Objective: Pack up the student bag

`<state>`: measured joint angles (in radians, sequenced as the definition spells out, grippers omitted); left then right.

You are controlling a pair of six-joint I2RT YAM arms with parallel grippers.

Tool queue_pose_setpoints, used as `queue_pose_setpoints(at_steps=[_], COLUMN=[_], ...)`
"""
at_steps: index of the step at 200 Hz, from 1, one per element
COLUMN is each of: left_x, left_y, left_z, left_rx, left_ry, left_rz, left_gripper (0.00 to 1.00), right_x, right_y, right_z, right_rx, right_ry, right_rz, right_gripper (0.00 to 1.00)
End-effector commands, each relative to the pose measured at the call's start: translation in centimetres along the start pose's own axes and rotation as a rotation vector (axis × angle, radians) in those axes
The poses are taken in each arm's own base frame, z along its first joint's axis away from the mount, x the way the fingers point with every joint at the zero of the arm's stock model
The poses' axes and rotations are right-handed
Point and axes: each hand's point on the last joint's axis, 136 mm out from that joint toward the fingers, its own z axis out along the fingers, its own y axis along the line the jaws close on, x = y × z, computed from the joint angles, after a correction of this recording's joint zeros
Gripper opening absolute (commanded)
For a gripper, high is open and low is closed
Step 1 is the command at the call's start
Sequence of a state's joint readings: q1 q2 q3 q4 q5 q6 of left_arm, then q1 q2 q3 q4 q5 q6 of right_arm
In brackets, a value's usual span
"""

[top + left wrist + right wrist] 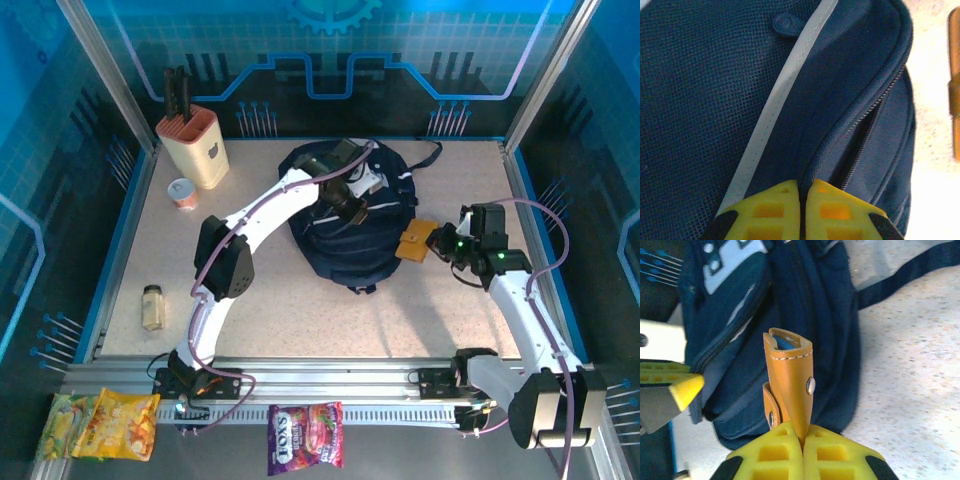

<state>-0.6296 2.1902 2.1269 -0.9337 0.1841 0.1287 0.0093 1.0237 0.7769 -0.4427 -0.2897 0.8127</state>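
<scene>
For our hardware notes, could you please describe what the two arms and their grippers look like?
Both the left arm and right arm have white links, black joint housings and mauve cables alongside; green lights glow on the right wrist. The left gripper and right gripper have yellow, square-pocketed fingers.

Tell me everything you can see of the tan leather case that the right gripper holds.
The tan leather case looks like smooth orange-brown leather with pale stitching, a metal stud and something blue inside its open top. The right gripper pinches its lower end, holding it next to the student bag.
</scene>
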Motion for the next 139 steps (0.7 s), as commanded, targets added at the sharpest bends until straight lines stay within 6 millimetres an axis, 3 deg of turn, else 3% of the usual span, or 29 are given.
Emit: queue_pose_setpoints(at_steps=[1, 33, 73, 100, 106, 123, 139], left_x=[-4.3, -6.4, -8.0, -9.1, -9.3, -9.7, -9.6], left_y=[-1.9, -3.8, -5.0, -5.4, -5.5, -5.6, -5.4], left_z=[-5.0, -7.3, -8.9, -9.7, -9.8, -10.1, -10.1], left_rx=[0.062, 0.134, 0.159, 0.167, 0.172, 0.177, 0.168], left_ry=[-0.210, -0.341, -0.434, -0.484, -0.494, -0.509, -0.509], left_rz=[0.000, 0.002, 0.005, -0.004, -0.007, -0.016, -0.024], left_gripper=[0.04, 0.04, 0.03, 0.03, 0.03, 0.03, 0.03], right_x=[-0.1, 0.3, -1.4, -2.3, -2.0, -3.0, -3.2], right_y=[3.6, 5.2, 6.2, 8.1, 7.8, 9.6, 10.2], right_z=[-0.1, 1.7, 4.2, 6.7, 7.6, 8.9, 10.8], right_rx=[-0.151, -0.172, -0.139, -0.161, -0.141, -0.163, -0.175], right_ry=[0.007, 0.012, -0.038, -0.064, -0.058, -0.074, -0.066], right_rz=[0.029, 0.080, 0.224, 0.281, 0.295, 0.304, 0.322], right_gripper=[0.03, 0.04, 0.05, 0.06, 0.06, 0.07, 0.14])
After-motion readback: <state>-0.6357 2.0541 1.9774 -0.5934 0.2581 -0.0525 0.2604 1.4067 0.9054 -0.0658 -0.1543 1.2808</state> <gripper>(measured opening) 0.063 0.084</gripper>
